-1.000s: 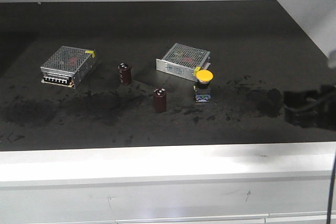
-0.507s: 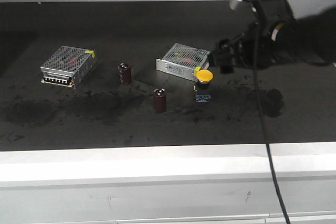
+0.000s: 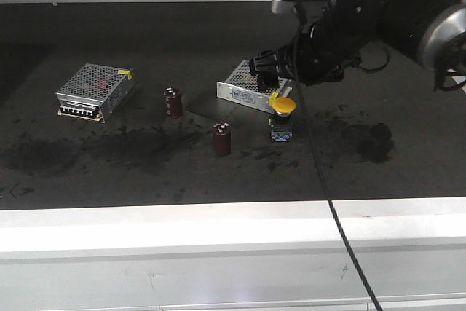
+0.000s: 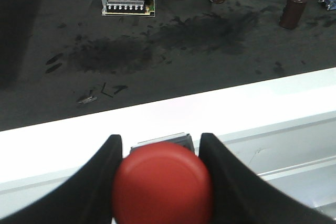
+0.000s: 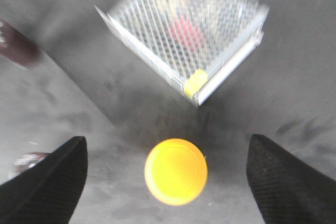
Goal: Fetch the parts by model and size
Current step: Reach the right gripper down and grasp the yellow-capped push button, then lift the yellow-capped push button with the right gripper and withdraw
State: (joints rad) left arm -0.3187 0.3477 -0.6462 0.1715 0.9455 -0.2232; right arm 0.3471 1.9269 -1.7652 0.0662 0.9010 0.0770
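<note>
- Your table (image 3: 109, 172) is a broad, matte black surface, scuffed with dull smears, and a smooth white ledge (image 3: 218, 227) runs along its front edge.
- The right arm (image 3: 378, 5) is bulky, glossy and black. It reaches in from the upper right, and a thin black cable (image 3: 328, 202) hangs from it.
- Two flat silver boxes of perforated metal lie on the table, the left box (image 3: 95, 91) well apart from the right box (image 3: 255, 84). Each has a small yellow tag at one corner.
- Two dark-red, cylindrical capacitors stand upright between the boxes, one further back (image 3: 173, 102) and one nearer the front (image 3: 222, 138).
- The yellow-capped switch (image 3: 282, 116) stands just in front of the right box's near corner. It has a round, smooth cap on a dark blocky base.
- The right gripper (image 5: 167, 179) hangs above the yellow-capped switch. Its textured black fingers (image 5: 47, 182) are spread wide on either side and are not touching it.
- The left gripper (image 4: 161, 182) is closed around the red-capped switch (image 4: 163, 195). A curved black finger presses on each side of the domed cap, and it is held over the white ledge.
- Compared with half a second ago, the right arm has swung left and now hangs over the right box and the yellow-capped switch. Nothing on the table has moved.
</note>
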